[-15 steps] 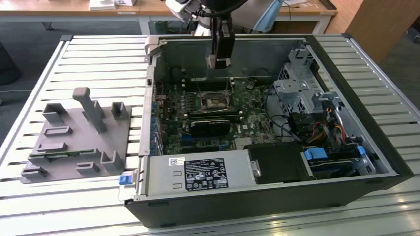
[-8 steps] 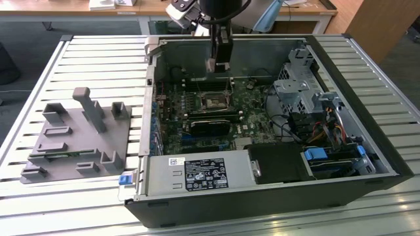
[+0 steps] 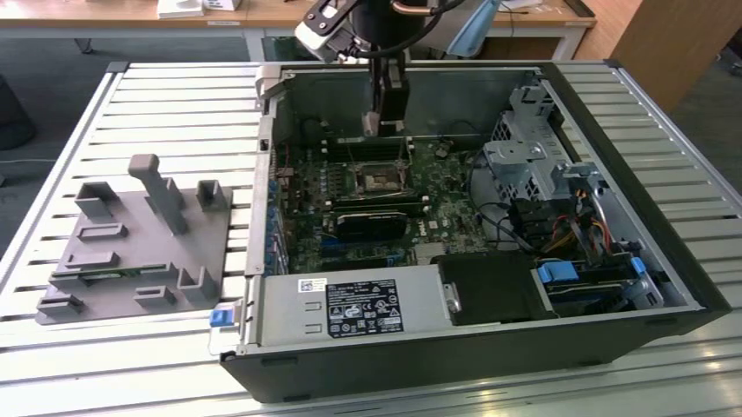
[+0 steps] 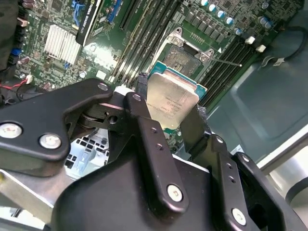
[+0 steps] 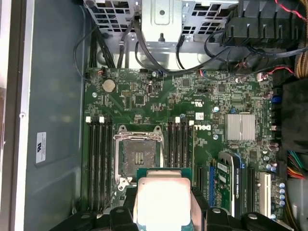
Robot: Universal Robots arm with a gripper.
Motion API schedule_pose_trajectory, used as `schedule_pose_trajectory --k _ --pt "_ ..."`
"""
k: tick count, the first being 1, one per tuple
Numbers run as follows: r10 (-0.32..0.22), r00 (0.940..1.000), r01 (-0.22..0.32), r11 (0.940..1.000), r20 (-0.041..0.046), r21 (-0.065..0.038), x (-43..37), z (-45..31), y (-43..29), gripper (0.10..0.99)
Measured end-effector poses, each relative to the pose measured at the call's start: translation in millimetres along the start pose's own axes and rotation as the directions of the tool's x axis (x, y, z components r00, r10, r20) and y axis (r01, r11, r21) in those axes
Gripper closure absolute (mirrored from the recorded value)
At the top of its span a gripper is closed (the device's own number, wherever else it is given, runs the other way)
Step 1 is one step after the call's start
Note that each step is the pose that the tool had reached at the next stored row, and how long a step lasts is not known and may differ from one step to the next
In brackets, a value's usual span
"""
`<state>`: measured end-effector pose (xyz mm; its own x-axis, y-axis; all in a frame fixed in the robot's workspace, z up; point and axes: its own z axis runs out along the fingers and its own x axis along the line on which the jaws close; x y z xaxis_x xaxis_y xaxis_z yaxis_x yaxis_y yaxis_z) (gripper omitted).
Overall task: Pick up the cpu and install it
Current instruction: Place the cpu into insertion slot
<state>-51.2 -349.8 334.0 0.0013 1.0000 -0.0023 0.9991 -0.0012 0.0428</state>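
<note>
Gripper (image 4: 169, 114) has its jaws clamped on the cpu (image 4: 172, 96) by two opposite edges, chip held flat; in the exterior view it hangs upper middle, with the empty socket (image 3: 377, 180) just below it in frame

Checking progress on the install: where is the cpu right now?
In both wrist views the cpu sits clamped in the gripper, above the motherboard, close to the empty socket.
</note>
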Motion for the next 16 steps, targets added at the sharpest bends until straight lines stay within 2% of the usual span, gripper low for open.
schedule_pose_trajectory --k 16 --pt "0.000 1.0000 0.000 1.0000 0.0008 0.000 0.0 12.9 -0.6 0.561"
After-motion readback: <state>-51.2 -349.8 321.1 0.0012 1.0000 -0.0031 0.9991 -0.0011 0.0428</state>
